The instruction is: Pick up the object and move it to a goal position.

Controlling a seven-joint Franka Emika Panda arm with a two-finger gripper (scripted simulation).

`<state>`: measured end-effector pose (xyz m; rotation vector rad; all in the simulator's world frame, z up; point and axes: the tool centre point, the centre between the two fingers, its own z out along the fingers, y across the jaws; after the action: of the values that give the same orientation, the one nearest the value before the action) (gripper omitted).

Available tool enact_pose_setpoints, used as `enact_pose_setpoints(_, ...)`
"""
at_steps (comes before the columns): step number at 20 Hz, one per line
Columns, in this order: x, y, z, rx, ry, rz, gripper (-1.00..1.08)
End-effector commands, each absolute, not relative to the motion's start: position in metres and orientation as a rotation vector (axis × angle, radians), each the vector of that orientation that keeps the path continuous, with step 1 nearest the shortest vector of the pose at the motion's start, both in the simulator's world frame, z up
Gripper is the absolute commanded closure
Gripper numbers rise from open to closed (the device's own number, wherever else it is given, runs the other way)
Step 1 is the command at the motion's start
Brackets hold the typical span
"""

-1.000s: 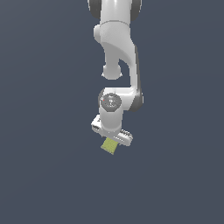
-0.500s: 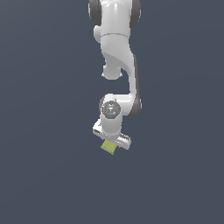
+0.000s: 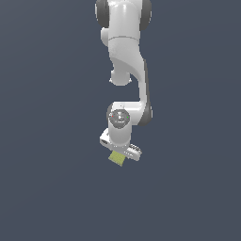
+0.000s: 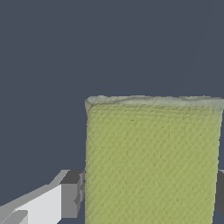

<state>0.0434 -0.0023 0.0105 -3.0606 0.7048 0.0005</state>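
no readable txt, labels, nos. or signs anywhere in either view.

Object (image 3: 116,158): small flat yellow-green rectangular block, just below centre of the exterior view, long axis slightly tilted, upper end hidden under the white arm hardware. Wrist view: block (image 4: 153,162) fills the lower right of frame, faint woven texture on top face, pale upper edge, sides straight.
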Motion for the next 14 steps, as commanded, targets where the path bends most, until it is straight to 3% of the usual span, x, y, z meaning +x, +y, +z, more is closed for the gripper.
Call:
enact_pose_setpoints(1,0.043,-0.003,0.01,-3.061,0.707,0.0,1.08)
enact_pose_setpoints(14,0.026,-0.041,0.04,-3.061,0.706,0.0,1.08)
